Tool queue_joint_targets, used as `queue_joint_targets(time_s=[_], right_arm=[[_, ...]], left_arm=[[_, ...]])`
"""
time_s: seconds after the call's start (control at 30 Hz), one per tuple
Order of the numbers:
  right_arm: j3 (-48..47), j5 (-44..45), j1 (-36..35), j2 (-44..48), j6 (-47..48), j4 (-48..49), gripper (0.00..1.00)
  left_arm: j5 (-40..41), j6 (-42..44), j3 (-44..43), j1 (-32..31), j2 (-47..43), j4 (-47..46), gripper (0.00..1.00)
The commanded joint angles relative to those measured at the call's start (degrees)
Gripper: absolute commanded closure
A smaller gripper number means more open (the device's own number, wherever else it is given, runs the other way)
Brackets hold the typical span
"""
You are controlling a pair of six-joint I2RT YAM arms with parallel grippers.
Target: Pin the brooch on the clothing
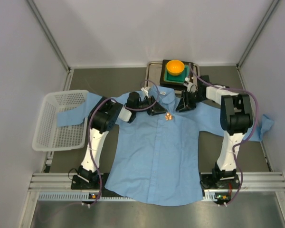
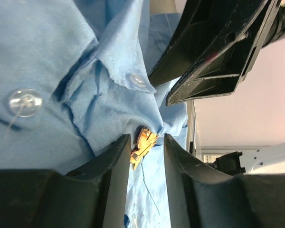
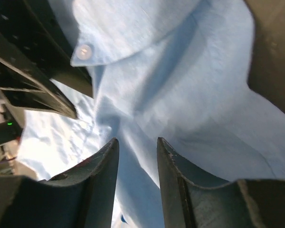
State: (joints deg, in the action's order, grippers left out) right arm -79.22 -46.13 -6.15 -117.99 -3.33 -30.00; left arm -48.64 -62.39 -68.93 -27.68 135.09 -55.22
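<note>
**Shirt:** light blue long-sleeved button-up cloth shirt [image 1: 154, 156]. It lies front up on the dark table [image 1: 109, 80] and fills the middle of the overhead view. The collar points to the top of the frame, the hem to the bottom, and the sleeves run out left and right.

**Brooch:** tiny gold flower-shaped brooch [image 1: 169, 116]. It sits on the shirt front just below the collar, slightly above the centre of the overhead view. In the left wrist view it is at lower centre, against a pucker of cloth. I cannot tell whether its pin passes through the fabric.

**Left gripper:** black left gripper [image 2: 147, 140], reaching in from the left to the collar. Its jaws are spread. The brooch sits in the gap at the tips, close to the finger on the picture's left, and shirt cloth shows in the gap on its other side.

**Right gripper:** black right gripper [image 3: 137, 142], reaching in from the right, near the left gripper at the collar. Its jaws are spread. Blue cloth shows through the gap, and a fold runs up from it.

**Collar button:** clear collar button [image 3: 84, 51], on the collar tip at the upper left of the right wrist view.

**Bowl:** round orange bowl [image 1: 175, 67], top centre of the overhead view. It stands on a green square pad [image 1: 173, 77] beyond the collar.

**Basket:** white plastic mesh basket [image 1: 61, 118], at the left edge of the overhead view. One sleeve end lies across it.
</note>
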Motion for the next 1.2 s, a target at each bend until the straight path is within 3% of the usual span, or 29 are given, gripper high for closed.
queue_joint_targets(time_s=[0.0,0.07,0.27,0.33,0.63,0.73,0.83,0.9,1.07,1.1,1.17], right_arm=[[-2.3,11.1,0.4,4.3,7.5,-5.2,0.66],[-2.8,14.1,0.4,4.3,9.5,-6.7,0.68],[-2.6,21.7,0.4,3.5,14.8,-8.1,0.71],[-2.7,23.0,0.4,3.3,16.3,-8.0,0.71],[-6.6,28.7,0.6,0.8,18.7,-6.0,0.7],[-7.5,28.6,0.6,0.3,18.9,-6.0,0.68],[-7.0,24.3,0.4,1.5,18.5,-6.2,0.67],[-6.6,22.1,0.0,2.9,17.6,-6.4,0.66],[-5.3,19.8,-0.5,6.6,15.6,-6.9,0.64],[-5.4,19.6,-0.5,7.4,15.0,-7.0,0.64],[-5.2,19.1,-0.4,9.3,14.8,-7.3,0.64]], left_arm=[[-1.5,0.8,-0.3,1.7,-4.4,0.6,0.57],[-2.9,-0.1,0.6,1.8,-5.1,-1.2,0.48],[-1.2,5.9,5.1,1.8,-10.5,7.3,0.46],[0.7,11.0,5.6,2.1,-12.3,16.8,0.49],[13.7,20.5,9.9,7.5,-17.8,39.9,0.69],[13.3,22.7,11.4,9.4,-19.1,40.5,0.71],[10.3,26.6,11.0,8.8,-21.1,39.1,0.64],[8.2,27.8,10.0,7.4,-22.7,36.5,0.54],[5.1,26.4,6.7,3.5,-24.1,33.8,0.45],[5.1,25.7,6.3,3.1,-23.9,34.2,0.35],[6.2,24.1,3.7,1.7,-23.2,37.1,0.32]])
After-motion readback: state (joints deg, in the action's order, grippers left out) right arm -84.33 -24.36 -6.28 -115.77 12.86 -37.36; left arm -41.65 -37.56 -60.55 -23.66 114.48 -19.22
